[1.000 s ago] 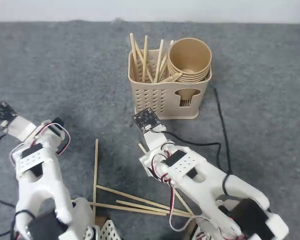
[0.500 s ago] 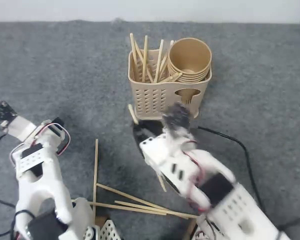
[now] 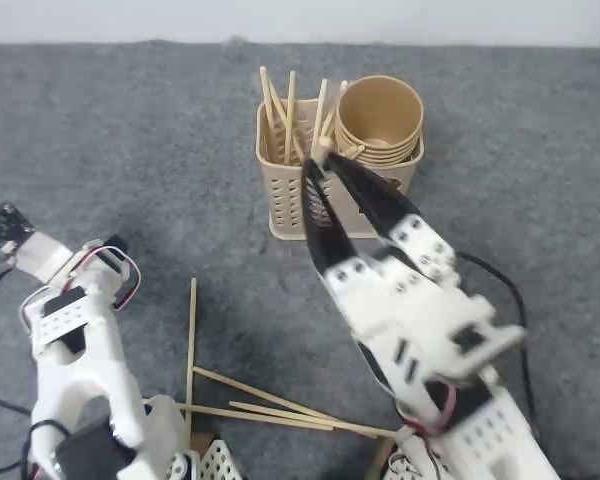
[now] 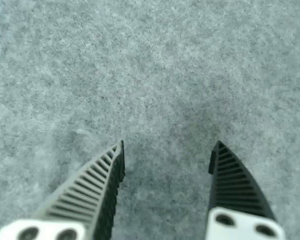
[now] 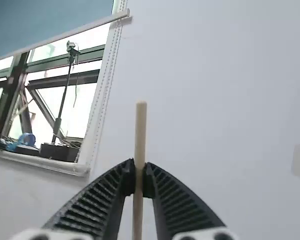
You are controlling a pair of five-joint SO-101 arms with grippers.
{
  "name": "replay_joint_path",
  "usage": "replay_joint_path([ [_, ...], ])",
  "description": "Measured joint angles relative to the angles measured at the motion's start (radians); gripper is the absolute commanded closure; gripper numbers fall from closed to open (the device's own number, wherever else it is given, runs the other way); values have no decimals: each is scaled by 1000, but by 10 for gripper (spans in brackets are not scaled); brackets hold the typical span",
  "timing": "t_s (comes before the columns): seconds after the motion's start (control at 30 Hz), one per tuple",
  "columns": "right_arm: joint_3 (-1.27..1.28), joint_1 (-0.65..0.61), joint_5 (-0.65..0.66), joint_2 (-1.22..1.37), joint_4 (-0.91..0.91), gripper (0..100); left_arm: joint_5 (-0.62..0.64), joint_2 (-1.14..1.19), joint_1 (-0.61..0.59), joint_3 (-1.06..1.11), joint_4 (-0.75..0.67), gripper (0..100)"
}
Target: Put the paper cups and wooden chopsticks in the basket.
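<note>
Chopstick (image 5: 140, 125) clamped lengthwise in our right pincer (image 3: 323, 156), pointing twelve o'clock over basket (image 3: 280, 208) rim; left pincer (image 4: 166, 152) spread wide.

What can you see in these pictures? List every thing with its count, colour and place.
carpet: one, grey, under everything
basket: one, beige, far middle of the carpet
paper cups: one nested stack, tan, basket's right compartment; number unclear
chopsticks in basket: several, pale wood, standing in the left compartment
chopsticks on carpet: four visible, pale wood, near side between the arms
held chopstick: one, pale wood, above the basket
cable: one, black, beside the right arm
left gripper: one, black, open over bare carpet
right gripper: one, black, shut on the held chopstick
</note>
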Motion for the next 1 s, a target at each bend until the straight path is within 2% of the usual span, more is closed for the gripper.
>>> replay_joint_path([
  [0.23, -121, 28, 138, 381, -413, 991, 0, 0, 0, 0, 0, 736],
  [0.43, -256, 89, 152, 701, -542, 991, 0, 0, 0, 0, 0, 736],
  [0.6, -256, 110, 98, 798, -539, 976, 0, 0, 0, 0, 0, 736],
  [0.73, -242, 144, 17, 804, -414, 811, 0, 0, 0, 0, -3, 736],
  [0.8, -244, 176, -55, 804, -334, 766, 0, 0, 0, 0, -6, 736],
  [1.0, -245, 264, -239, 761, -127, 846, 0, 0, 0, 0, -6, 736],
])
